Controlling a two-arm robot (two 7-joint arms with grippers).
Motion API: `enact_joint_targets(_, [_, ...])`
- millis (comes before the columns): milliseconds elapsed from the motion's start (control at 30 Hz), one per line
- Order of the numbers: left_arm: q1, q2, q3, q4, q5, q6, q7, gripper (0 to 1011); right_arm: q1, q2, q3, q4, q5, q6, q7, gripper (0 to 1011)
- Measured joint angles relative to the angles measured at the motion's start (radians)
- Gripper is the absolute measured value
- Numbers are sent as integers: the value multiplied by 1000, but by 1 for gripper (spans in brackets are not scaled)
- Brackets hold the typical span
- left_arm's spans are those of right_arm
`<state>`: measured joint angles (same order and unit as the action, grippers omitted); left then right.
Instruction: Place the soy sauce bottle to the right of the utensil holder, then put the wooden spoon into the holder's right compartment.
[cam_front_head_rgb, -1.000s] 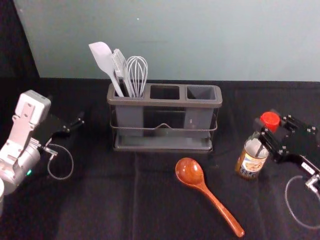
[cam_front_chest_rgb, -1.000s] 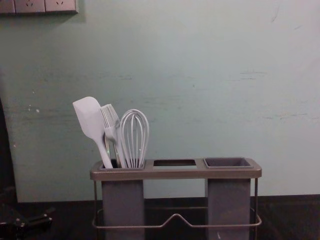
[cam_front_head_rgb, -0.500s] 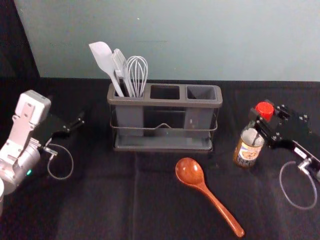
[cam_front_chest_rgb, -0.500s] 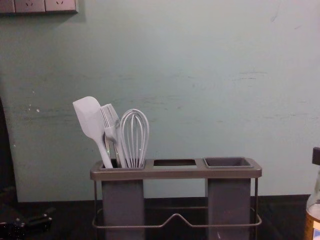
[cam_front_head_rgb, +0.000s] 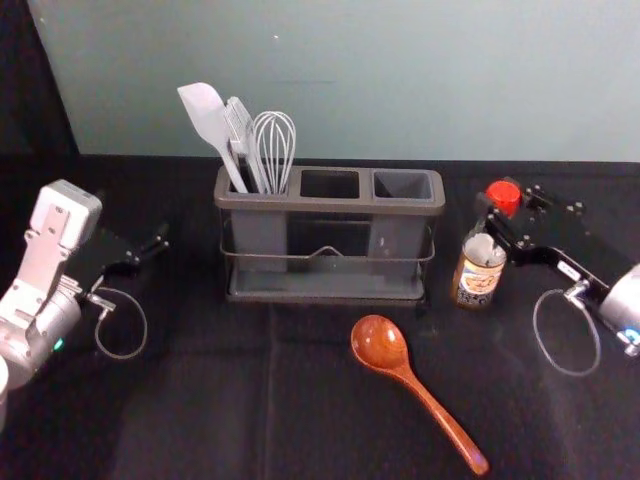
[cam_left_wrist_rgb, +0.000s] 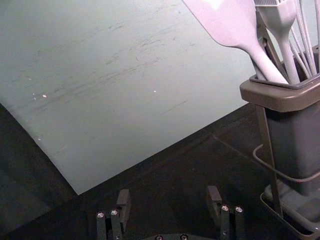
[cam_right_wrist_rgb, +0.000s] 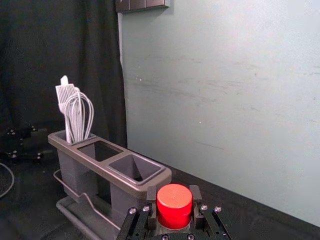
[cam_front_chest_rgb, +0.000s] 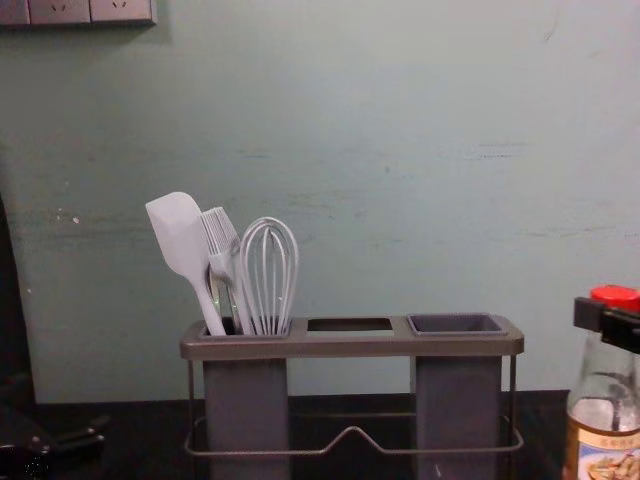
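Utensil holder (cam_front_head_rgb: 330, 205) stands in the upper middle of the head view; its left compartment holds a white spatula (cam_front_head_rgb: 207, 115), a basting brush (cam_front_head_rgb: 240, 130) and a whisk (cam_front_head_rgb: 274, 145). The middle and right compartments are open-topped. At centre right, the soy sauce bottle (cam_front_head_rgb: 478, 275) has amber liquid in its lower part. The right gripper (cam_front_head_rgb: 506, 198) pinches it by the red cap (cam_front_head_rgb: 503, 192); in the chest view's lower right, a finger hides part of the bottle's neck. Whether its base touches the table I cannot tell. The left gripper (cam_front_head_rgb: 152, 250) sits idle at the head view's left, its fingers spread, as the left wrist view tells. The head view has the wooden spoon (cam_front_head_rgb: 379, 343) at lower centre, handle toward lower right; the chest view adds wall sockets (cam_front_chest_rgb: 90, 12) at upper left.
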<state>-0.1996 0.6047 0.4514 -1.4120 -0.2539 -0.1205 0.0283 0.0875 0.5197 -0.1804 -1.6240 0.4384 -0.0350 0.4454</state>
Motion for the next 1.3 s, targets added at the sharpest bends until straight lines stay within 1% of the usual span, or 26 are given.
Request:
enact_joint_targets(133, [0, 0, 0, 0, 0, 0, 0, 1005, 37, -15, -20, 39, -11, -1, -1, 392])
enact_joint_targets(233, [0, 0, 0, 0, 0, 0, 0, 1005, 54, -22, -29, 59, -17, -2, -2, 392])
enact_joint_targets(400, [0, 0, 0, 0, 0, 0, 0, 1005, 99, -42, -50, 106, -37, -11, -5, 392])
enact_joint_targets(633, [0, 0, 0, 0, 0, 0, 0, 1005, 134, -63, -67, 147, -50, -20, -9, 392])
enact_joint_targets(1133, [0, 0, 0, 0, 0, 0, 0, 1005, 143, -88, -66, 174, -43, -30, -12, 393])
enact_joint_targets(1200, [0, 0, 0, 0, 0, 0, 0, 1005, 144, -88, -66, 175, -42, -30, -13, 409])
enact_joint_targets(1233, [0, 0, 0, 0, 0, 0, 0, 1005, 144, -89, -65, 175, -41, -30, -15, 459])
enact_joint_targets(1300, [0, 0, 0, 0, 0, 0, 0, 1005, 146, -91, -63, 178, -40, -32, -17, 504])
